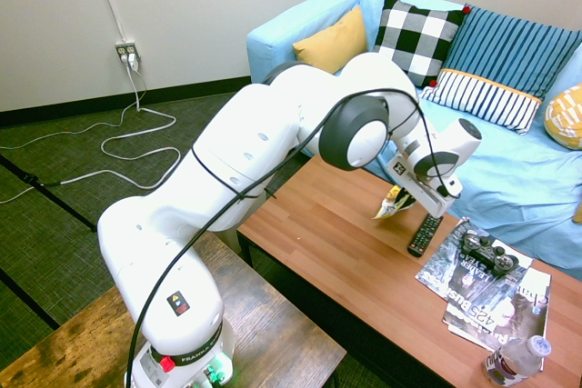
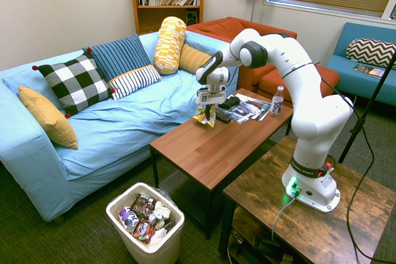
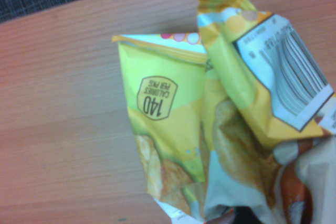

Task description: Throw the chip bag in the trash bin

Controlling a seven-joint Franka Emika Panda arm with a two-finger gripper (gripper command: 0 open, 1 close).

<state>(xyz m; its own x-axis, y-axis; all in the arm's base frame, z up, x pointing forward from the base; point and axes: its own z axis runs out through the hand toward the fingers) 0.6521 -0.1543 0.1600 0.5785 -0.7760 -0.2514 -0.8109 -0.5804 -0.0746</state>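
1 trash bin [image 2: 146, 224] on the floor, at 7 o'clock of the coffee table [image 2: 213, 146] | 1 chip bag [image 2: 205, 116] pinched in the closed gripper [image 2: 208, 110], hanging over the table | 1 remote [image 1: 425, 233], 2 magazines [image 1: 482, 290], 1 bottle [image 2: 278, 101] beyond.

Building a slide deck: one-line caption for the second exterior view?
Gripper holds the chip bag above the coffee table; trash bin waits on the floor.

— That bag [image 3: 210, 129]? Glossy, creased foil.
— And the table [image 2: 216, 146] under it? Smooth wood grain, faint sheen. Beside the table: cloth sofa [image 2: 124, 115], matt; white plastic bin [image 2: 124, 224]
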